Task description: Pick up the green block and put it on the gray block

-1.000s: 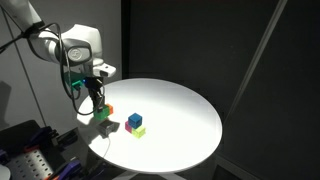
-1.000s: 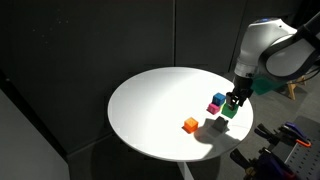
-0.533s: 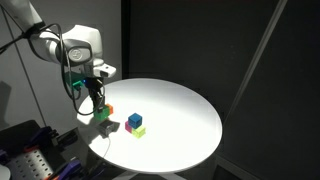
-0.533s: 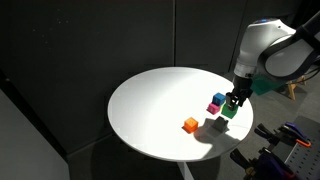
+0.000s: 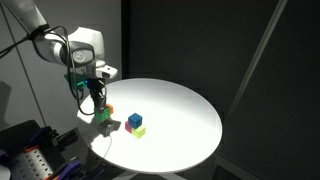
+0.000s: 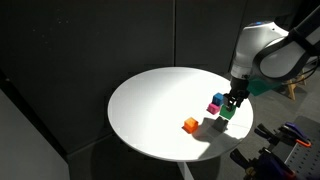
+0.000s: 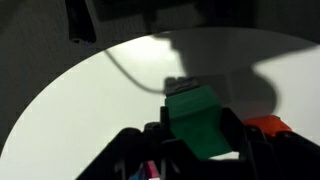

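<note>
My gripper (image 7: 200, 150) is shut on the green block (image 7: 200, 122), which fills the space between the fingers in the wrist view. In both exterior views the gripper (image 5: 98, 105) (image 6: 232, 103) points down at the table's edge, with the green block (image 5: 102, 115) (image 6: 229, 112) at its tips. The gray block (image 5: 103, 128) (image 6: 215, 124) sits just below and beside it. I cannot tell whether the two touch.
The round white table (image 5: 180, 110) (image 6: 150, 100) also carries an orange cube (image 5: 108, 109) (image 6: 189, 124) (image 7: 268, 126), a blue cube (image 5: 134, 120) (image 6: 219, 99), a lime cube (image 5: 138, 130) and a magenta cube (image 6: 213, 107). Dark curtains stand behind the table.
Almost nothing differs. The arm's upper part has shifted slightly, and the gripper stays at the same spot with the green block in it.
</note>
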You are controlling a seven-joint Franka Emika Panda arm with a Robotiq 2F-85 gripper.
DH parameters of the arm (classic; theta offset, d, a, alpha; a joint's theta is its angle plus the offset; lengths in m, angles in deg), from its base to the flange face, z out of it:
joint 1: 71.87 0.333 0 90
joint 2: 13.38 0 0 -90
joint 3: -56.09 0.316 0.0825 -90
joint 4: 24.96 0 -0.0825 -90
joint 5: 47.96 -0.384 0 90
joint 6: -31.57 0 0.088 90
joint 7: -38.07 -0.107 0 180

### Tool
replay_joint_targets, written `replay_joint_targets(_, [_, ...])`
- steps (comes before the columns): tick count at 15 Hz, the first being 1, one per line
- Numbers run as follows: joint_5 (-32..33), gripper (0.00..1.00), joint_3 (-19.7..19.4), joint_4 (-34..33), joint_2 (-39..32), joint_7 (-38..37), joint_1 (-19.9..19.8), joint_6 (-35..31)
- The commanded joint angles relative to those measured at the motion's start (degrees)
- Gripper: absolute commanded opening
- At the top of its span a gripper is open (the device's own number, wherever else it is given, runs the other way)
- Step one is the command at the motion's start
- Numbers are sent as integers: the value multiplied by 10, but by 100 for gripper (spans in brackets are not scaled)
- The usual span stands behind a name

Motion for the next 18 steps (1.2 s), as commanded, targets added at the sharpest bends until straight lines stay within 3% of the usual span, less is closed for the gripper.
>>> replay_joint_targets(1, [15,29,-3,-23,-24,-14,6,0])
replay_joint_targets(18, [37,29,-32,-32,-67,-28,25,-38])
